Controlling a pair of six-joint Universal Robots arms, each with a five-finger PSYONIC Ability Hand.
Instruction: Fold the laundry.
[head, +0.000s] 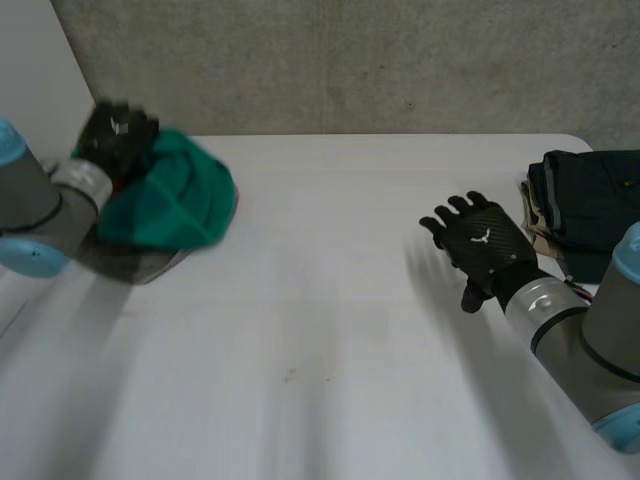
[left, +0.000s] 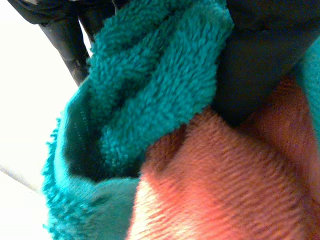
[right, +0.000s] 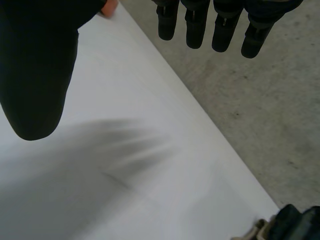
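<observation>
A teal fleece cloth (head: 165, 200) is held up bunched over the far left of the white table (head: 320, 330). My left hand (head: 118, 130) is on the cloth's far upper edge. In the left wrist view the teal cloth (left: 150, 85) is pinched between the thumb (left: 260, 60) and the fingers (left: 70, 45), and a salmon-orange part (left: 225, 185) of it shows beneath. My right hand (head: 485, 245) hovers over the table's right side, apart from any cloth. Its fingers (right: 195, 25) are straight and spread, with nothing in them.
A stack of folded dark and beige clothes (head: 585, 205) sits at the table's right edge, just beyond my right forearm; its corner (right: 295, 225) shows in the right wrist view. A grey concrete floor shows beyond the table.
</observation>
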